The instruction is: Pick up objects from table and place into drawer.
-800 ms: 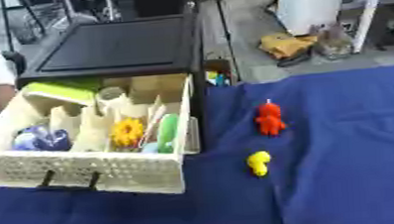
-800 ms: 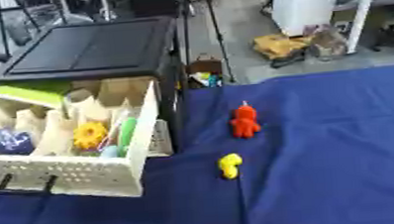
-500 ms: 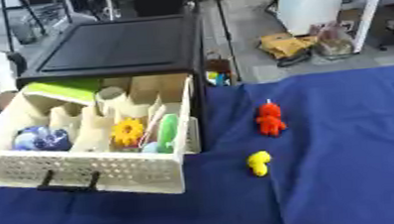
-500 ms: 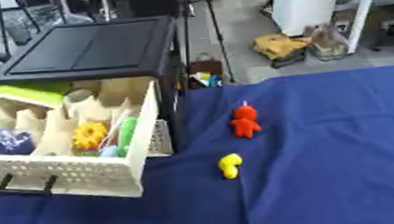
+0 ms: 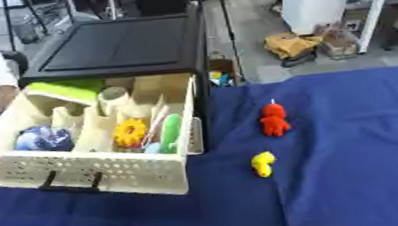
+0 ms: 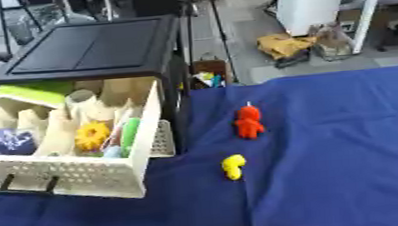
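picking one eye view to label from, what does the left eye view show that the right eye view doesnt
Only the left eye view shows a person's hand and white sleeve at the left edge, by the drawer's far left corner.

Only the right eye view shows more blue cloth to the right of the toys; the person is almost cut off there.

Both show the open cream drawer holding a yellow flower shape, a green stick and a blue ball, with the red figure and yellow toy on the blue cloth. Neither robot hand shows.

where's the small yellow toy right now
The yellow toy lies on the blue cloth, just right of the open drawer and nearer than the red figure.
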Available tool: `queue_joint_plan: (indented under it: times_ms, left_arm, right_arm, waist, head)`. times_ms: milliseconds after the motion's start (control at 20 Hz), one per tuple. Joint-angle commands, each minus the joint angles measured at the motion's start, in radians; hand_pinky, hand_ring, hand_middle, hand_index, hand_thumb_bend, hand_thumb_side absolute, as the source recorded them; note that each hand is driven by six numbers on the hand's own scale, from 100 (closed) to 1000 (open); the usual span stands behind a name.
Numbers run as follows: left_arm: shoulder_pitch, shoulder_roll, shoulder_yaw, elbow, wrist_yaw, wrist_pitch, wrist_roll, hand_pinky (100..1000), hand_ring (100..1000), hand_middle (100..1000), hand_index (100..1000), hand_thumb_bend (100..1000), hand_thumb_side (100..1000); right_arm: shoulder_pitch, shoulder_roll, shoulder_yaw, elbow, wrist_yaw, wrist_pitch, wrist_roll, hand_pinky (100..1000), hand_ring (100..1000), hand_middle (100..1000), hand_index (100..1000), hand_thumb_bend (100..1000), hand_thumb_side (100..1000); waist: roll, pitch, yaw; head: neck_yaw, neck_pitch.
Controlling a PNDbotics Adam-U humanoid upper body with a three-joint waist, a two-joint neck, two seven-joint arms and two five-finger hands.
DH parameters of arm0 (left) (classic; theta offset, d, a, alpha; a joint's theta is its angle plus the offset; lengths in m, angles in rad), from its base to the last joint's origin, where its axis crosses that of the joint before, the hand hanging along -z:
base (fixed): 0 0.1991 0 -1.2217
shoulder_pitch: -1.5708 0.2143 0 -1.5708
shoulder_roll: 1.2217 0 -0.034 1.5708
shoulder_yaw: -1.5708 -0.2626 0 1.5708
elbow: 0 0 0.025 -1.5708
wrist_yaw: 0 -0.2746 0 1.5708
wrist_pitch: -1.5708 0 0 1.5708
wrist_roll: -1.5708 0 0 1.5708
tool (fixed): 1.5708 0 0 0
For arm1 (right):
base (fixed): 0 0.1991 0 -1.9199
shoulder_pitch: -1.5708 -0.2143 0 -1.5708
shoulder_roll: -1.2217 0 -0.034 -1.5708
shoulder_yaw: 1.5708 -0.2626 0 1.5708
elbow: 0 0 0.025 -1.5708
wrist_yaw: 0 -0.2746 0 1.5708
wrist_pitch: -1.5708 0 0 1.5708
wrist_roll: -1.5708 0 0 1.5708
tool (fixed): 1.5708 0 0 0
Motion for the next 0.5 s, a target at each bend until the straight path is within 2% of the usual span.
queue_joint_plan:
  times_ms: [50,300,500]
  left_arm:
    - [-0.001,0.038,0.004,-0.012,-0.019,-0.029,0.025,637,774,752,873,124,963]
    - [0.005,0.039,0.006,-0.012,-0.036,-0.030,0.031,639,775,753,873,143,971]
    - [0.008,0.038,0.006,-0.012,-0.048,-0.030,0.032,639,776,754,874,149,974]
  right_arm:
    - [-0.009,-0.032,0.005,-0.010,-0.014,0.011,-0.001,669,750,675,749,100,856]
    - [-0.003,-0.064,0.030,-0.010,-0.047,0.064,0.059,662,752,646,748,100,837]
    - [0.012,-0.105,0.060,-0.010,-0.085,0.119,0.115,664,756,618,748,100,851]
  waist:
    - [-0.001,-0.010,0.000]
    - [-0.002,-0.003,-0.002]
    - [-0.003,0.004,-0.004]
  head:
    - [0.005,0.023]
    - [0.009,0.064]
    - [0.005,0.083]
